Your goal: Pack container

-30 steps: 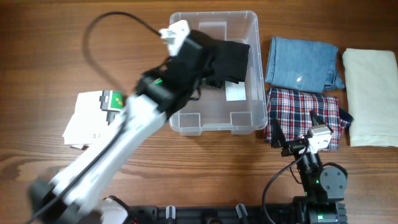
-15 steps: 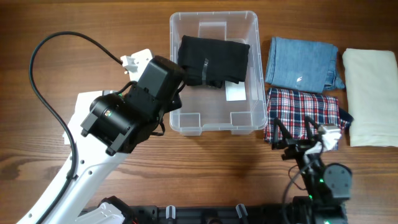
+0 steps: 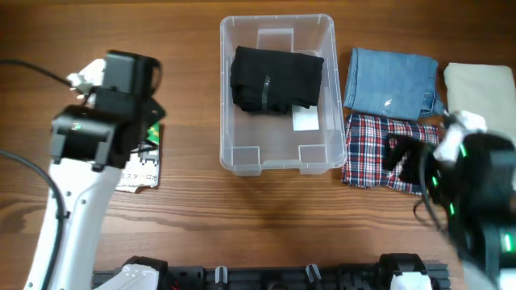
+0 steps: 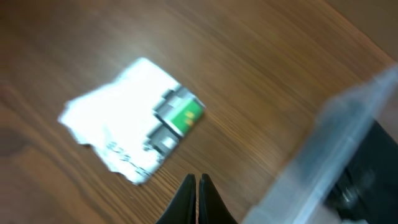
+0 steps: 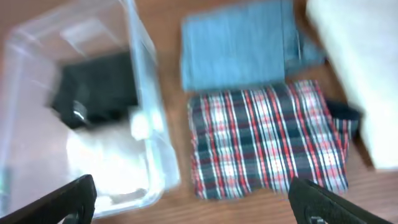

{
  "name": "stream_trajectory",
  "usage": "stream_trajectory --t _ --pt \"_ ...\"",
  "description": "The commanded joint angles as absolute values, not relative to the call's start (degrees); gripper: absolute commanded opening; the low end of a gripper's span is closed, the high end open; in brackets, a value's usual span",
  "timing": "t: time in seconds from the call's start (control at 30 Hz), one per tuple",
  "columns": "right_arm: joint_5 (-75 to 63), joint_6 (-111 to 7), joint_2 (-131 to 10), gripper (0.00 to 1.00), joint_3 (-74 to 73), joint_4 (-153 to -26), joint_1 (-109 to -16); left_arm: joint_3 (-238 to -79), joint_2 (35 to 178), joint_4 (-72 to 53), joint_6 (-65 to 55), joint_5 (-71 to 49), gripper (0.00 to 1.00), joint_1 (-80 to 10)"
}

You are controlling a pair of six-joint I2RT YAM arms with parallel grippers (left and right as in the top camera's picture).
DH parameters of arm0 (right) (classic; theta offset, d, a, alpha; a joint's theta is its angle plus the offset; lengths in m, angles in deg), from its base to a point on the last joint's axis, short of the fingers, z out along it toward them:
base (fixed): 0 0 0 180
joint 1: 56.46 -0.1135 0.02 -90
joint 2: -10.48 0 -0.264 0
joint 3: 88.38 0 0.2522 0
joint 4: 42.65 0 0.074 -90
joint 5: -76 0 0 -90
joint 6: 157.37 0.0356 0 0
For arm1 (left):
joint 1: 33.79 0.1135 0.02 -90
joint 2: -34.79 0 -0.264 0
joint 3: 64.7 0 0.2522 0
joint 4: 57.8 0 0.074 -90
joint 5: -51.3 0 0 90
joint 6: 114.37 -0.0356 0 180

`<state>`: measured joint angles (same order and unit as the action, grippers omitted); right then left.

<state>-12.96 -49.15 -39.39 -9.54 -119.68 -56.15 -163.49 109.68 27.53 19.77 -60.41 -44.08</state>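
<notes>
Now, black garment (image 3: 274, 79) in container (image 3: 242, 135), left gripper (image 4: 196, 186) closed empty, right gripper (image 5: 193, 188) wide over plaid cloth (image 5: 267, 134)

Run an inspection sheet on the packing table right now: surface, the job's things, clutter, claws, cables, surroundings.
Surface: wooden table, bare in front of the bin.
Job's things: clear container holds a folded black garment; denim cloth, plaid cloth and cream cloth lie folded on the table to its right.
Clutter: folded white garment with a green patch in its print, left of the container.
Grippers: left claw shut, empty, above the table near the white garment; right claw open, empty, over the plaid cloth.
Cables: black cable trails off the left edge.
Surroundings: nothing seen.
</notes>
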Motion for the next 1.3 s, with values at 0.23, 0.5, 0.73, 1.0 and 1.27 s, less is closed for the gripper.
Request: stream_trajectory --t 0.23,0.5,0.73,1.0,1.27 --pt "0.8 -62.3 -59.9 0.93 -6.0 -123.3 -26.8 -163.5 111.2 22.7 4.2 -54.5 0.06 -23.1" --pt "0.9 -62.7 -62.9 0.95 -11.6 -116.5 -20.9 -163.4 122.0 22.3 2.8 -53.2 0.13 -23.0" --pt "1.3 -66.2 -72.7 1.00 -12.2 -113.4 -19.3 -163.4 128.6 21.2 2.9 -49.0 0.10 -23.1" --pt "0.9 -66.3 -85.6 0.99 -12.3 -109.4 -19.3 -163.4 128.7 19.0 3.0 -49.0 0.16 -23.0" --pt "0.8 -66.4 -88.9 1.00 -13.9 -105.1 -19.3 -163.4 128.7 18.0 3.1 -48.9 0.16 -23.0"
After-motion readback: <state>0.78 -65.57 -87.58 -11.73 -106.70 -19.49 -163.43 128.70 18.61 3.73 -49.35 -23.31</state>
